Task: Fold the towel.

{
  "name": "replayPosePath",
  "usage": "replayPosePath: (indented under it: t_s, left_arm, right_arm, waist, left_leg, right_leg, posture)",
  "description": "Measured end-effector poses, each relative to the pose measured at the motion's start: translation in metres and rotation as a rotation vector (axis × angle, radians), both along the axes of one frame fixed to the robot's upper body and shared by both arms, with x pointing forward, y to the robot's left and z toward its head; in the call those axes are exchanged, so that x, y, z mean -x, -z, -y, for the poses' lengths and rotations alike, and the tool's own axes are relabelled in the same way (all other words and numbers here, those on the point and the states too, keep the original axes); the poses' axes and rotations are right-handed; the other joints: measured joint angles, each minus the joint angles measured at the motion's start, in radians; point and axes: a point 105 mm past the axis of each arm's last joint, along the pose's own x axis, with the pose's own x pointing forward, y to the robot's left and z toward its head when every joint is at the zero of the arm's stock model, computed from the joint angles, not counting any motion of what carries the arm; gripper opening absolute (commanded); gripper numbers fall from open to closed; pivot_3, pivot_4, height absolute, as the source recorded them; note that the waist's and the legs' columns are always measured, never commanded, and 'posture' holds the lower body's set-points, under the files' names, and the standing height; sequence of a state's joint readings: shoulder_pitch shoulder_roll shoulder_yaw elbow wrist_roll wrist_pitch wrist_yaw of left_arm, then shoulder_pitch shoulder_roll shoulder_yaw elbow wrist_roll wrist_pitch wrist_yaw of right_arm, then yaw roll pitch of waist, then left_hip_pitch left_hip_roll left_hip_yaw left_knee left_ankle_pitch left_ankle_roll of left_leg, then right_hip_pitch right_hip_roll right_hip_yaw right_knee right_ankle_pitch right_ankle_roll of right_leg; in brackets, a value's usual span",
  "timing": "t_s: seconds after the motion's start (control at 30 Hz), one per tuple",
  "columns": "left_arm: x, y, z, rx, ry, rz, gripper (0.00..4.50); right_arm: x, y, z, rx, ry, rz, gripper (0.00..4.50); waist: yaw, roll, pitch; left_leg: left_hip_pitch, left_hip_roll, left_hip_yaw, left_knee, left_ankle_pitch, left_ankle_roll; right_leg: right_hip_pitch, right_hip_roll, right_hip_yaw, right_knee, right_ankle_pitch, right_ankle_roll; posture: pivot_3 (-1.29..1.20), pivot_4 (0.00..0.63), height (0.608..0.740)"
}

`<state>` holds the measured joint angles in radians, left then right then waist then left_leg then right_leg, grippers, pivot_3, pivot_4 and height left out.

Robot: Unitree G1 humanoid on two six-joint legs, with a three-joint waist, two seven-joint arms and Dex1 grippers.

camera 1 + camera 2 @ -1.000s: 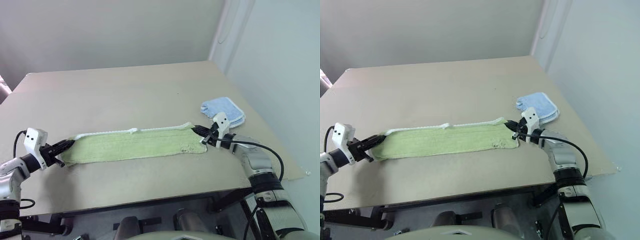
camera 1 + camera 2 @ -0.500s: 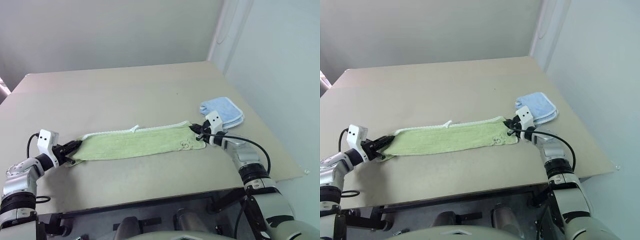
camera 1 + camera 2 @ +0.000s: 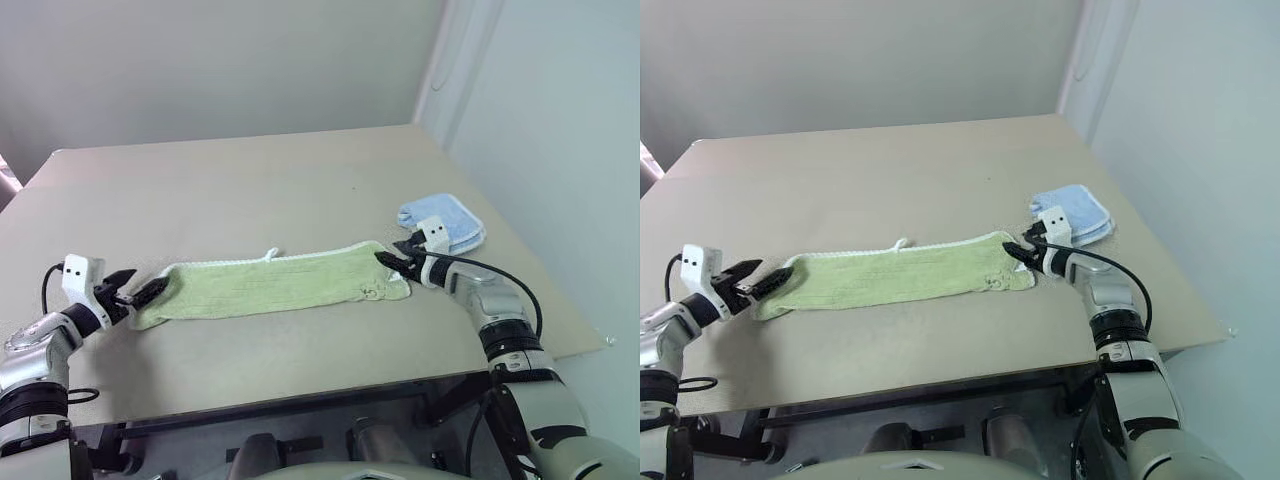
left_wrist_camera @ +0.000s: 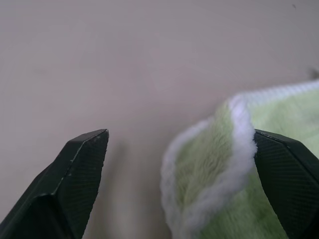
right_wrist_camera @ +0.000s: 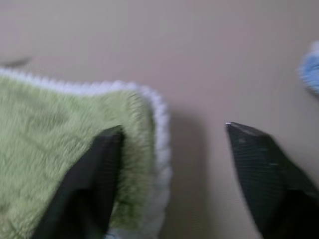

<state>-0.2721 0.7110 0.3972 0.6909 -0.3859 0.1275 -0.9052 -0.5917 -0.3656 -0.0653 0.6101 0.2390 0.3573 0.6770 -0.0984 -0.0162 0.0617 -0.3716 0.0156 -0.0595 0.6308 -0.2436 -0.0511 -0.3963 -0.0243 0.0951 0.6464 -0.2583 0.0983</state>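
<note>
Left gripper (image 3: pixel 133 287): jaws spread wide at the towel's left end, holding nothing; in the left wrist view one black finger (image 4: pixel 75 184) is over bare table, the other against the towel's white-trimmed corner.
Right gripper (image 3: pixel 397 254): jaws parted at the towel's right end, nothing gripped; the towel's corner lies between its fingers (image 5: pixel 89 189).
Towel: light green ribbed terry towel with white trim (image 3: pixel 275 283), lying flat as a long narrow strip across the near part of the beige tabletop (image 3: pixel 250 190), a small white loop on its far edge.
Beyond the right gripper: a small folded light blue cloth (image 3: pixel 445 220), near the table's right edge.
</note>
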Motion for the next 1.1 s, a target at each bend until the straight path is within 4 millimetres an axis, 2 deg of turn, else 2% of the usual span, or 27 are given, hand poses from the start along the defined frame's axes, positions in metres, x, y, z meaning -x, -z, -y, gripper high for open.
replayPosePath:
  t_s: [0.1, 0.23, 0.3, 0.4, 0.47, 0.57, 0.63, 0.73, 0.83, 0.93, 1.1]
  left_arm:
    - [-0.003, -0.02, -0.004, 0.026, -0.027, 0.071, 4.5]
    - [-0.004, -0.053, 0.006, 0.102, 0.018, 0.154, 4.5]
    - [-0.002, -0.059, 0.015, 0.11, 0.063, 0.159, 4.5]
    - [0.003, -0.052, 0.036, 0.102, 0.15, 0.122, 4.5]
    - [0.005, -0.042, 0.055, 0.101, 0.216, 0.091, 4.5]
    - [0.004, -0.027, 0.082, 0.1, 0.303, 0.047, 4.5]
    - [0.004, -0.017, 0.094, 0.104, 0.336, 0.021, 4.5]
    - [0.003, -0.01, 0.106, 0.099, 0.378, 0.001, 4.5]
    - [0.001, -0.009, 0.114, 0.095, 0.403, 0.007, 4.5]
    - [0.0, -0.009, 0.117, 0.092, 0.414, 0.012, 4.5]
    - [-0.002, -0.011, 0.121, 0.081, 0.429, 0.02, 4.5]
  right_arm:
    - [-0.007, -0.018, 0.012, -0.102, 0.086, -0.012, 3.92]
    - [-0.005, -0.056, 0.014, -0.337, 0.102, -0.037, 3.92]
    - [0.0, -0.076, 0.015, -0.503, 0.121, -0.054, 3.92]
    - [0.015, -0.092, 0.005, -0.733, 0.092, -0.129, 3.92]
    - [0.03, -0.088, -0.009, -0.828, 0.062, -0.198, 3.92]
    - [0.051, -0.063, -0.027, -0.915, 0.032, -0.365, 3.92]
    - [0.063, -0.056, -0.032, -0.963, 0.006, -0.444, 3.92]
    - [0.075, -0.056, -0.031, -1.004, -0.025, -0.498, 3.92]
    - [0.097, -0.037, -0.022, -0.967, -0.041, -0.611, 3.92]
    - [0.109, -0.023, -0.016, -0.954, -0.031, -0.7, 3.92]
    - [0.112, -0.014, -0.01, -0.896, 0.021, -0.734, 3.92]
  waist:
    - [0.0, 0.0, 0.0]
    - [0.001, 0.0, 0.0]
    - [0.001, 0.001, 0.0]
    - [0.001, 0.001, 0.0]
    - [0.002, 0.0, 0.0]
    - [0.002, 0.002, 0.001]
    - [0.001, 0.002, 0.001]
    - [0.0, 0.002, 0.001]
    - [0.001, 0.002, 0.001]
    - [-0.004, 0.003, 0.002]
    - [-0.004, 0.003, 0.001]
  left_leg:
    - [0.0, 0.0, 0.0, 0.0, 0.0, 0.0]
    - [-0.001, 0.0, 0.0, -0.001, 0.0, 0.0]
    - [-0.001, 0.0, 0.0, -0.001, 0.0, 0.0]
    - [-0.001, 0.0, 0.0, -0.002, 0.0, 0.0]
    - [-0.001, 0.001, -0.001, -0.002, 0.0, 0.0]
    - [-0.001, 0.0, 0.0, 0.0, 0.0, 0.0]
    - [-0.001, 0.0, 0.001, 0.001, 0.0, 0.0]
    - [-0.001, 0.0, 0.0, 0.0, 0.0, 0.0]
    - [-0.002, 0.0, 0.0, -0.003, 0.0, 0.0]
    - [-0.003, 0.0, 0.001, -0.004, 0.0, 0.0]
    - [-0.003, 0.0, 0.001, -0.004, 0.0, 0.0]
  right_leg:
    - [0.0, 0.0, 0.0, 0.001, 0.0, -0.001]
    - [-0.001, 0.0, 0.0, 0.0, -0.001, -0.001]
    - [-0.001, 0.0, 0.0, 0.0, 0.0, -0.001]
    - [-0.001, 0.0, 0.0, 0.001, 0.0, -0.001]
    - [-0.001, 0.001, 0.0, 0.0, -0.001, -0.001]
    - [-0.001, 0.001, 0.001, 0.0, -0.001, -0.001]
    - [-0.001, 0.0, 0.001, -0.001, -0.001, -0.001]
    - [-0.001, 0.0, 0.001, -0.002, -0.001, -0.001]
    - [-0.001, 0.001, 0.001, -0.005, -0.001, -0.002]
    - [-0.001, 0.001, 0.002, -0.008, -0.001, -0.001]
    - [-0.001, 0.001, 0.002, -0.009, -0.001, -0.001]
  posture:
    - [0.0, 0.0, 0.74]
    - [0.0, 0.0, 0.74]
    - [0.0, 0.0, 0.74]
    - [0.0, 0.0, 0.74]
    - [0.0, 0.0, 0.74]
    - [0.0, 0.0, 0.74]
    - [0.0, 0.0, 0.74]
    - [0.0, 0.0, 0.74]
    - [0.0, 0.0, 0.74]
    - [0.0, 0.0, 0.74]
    - [0.0, 0.0, 0.74]
